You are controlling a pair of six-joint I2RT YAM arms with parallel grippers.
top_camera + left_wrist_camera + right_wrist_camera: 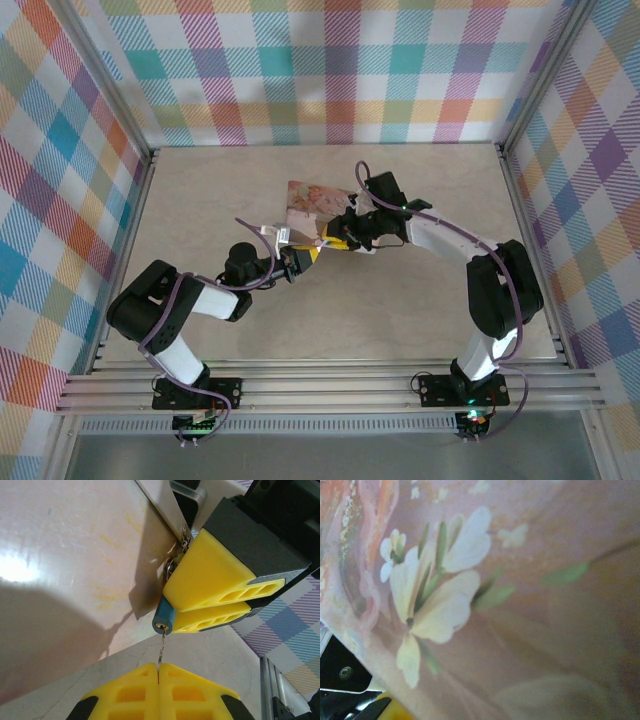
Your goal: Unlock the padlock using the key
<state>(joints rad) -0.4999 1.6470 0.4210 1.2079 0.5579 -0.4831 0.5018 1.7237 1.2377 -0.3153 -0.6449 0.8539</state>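
Note:
The small teal padlock [161,620] is clamped between the yellow fingers of my right gripper [172,608], its keyhole end facing my left gripper. Its brassy shackle [172,566] runs up toward the pink tin [192,500]. My left gripper [158,666] is shut on the key [161,647]. The thin blade rises from between the fingers and its tip sits in the keyhole. In the top view the left gripper [303,258] and right gripper [336,241] meet tip to tip at the table's middle, just in front of the tin [312,203].
The pink tin's flowered lid [470,580] lies very close under the right wrist camera. The beige table [200,200] is walled by checked panels, with a metal rail [330,385] along the near edge.

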